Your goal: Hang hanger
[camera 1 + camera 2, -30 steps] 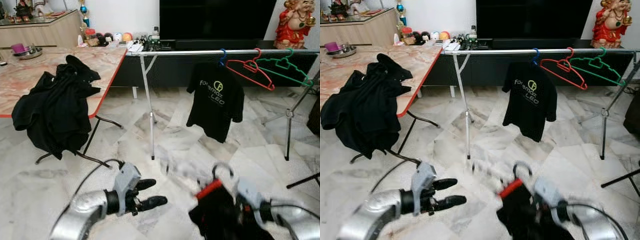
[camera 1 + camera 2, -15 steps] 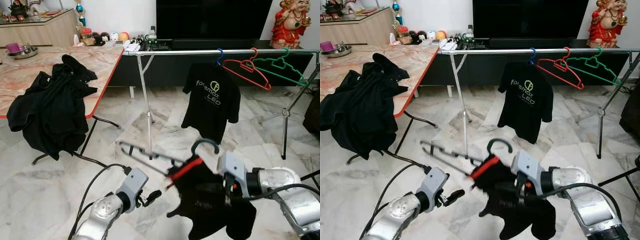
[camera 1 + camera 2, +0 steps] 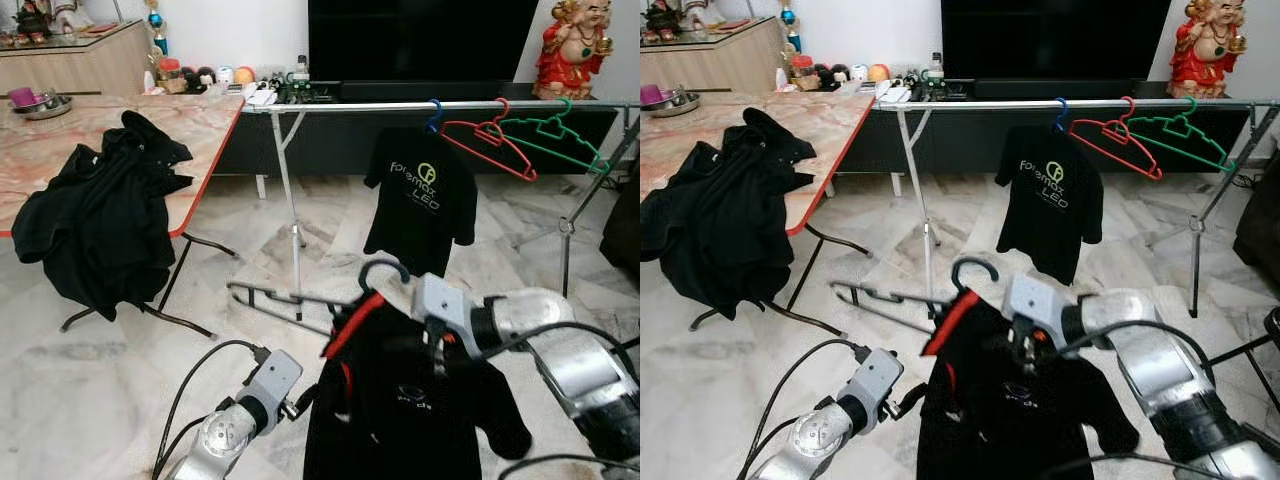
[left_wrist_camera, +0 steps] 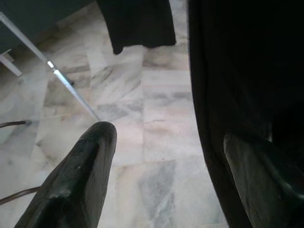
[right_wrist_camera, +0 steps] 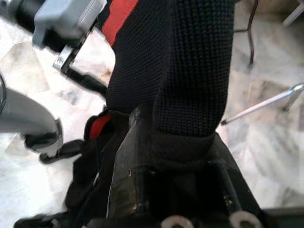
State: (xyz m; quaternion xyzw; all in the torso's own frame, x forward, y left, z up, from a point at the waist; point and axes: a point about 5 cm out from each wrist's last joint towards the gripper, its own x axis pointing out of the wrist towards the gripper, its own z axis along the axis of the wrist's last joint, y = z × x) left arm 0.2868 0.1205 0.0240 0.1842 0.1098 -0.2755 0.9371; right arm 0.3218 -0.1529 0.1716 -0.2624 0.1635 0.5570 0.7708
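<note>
Currently the right gripper (image 3: 437, 345) is pinching the black shirt (image 3: 420, 410) at its collar, on the black hanger (image 3: 352, 325), held below the rail (image 3: 400, 105). Alongside, the left gripper (image 4: 166, 180) is reaching with fingers (image 4: 78, 175) spread, one against the shirt.

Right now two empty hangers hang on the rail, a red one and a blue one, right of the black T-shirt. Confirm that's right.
Not quite. The two empty hangers right of the T-shirt on the rail are a red one and a green one, not blue. The left eye view shows it. Blue is only the hook that carries the T-shirt.
</note>
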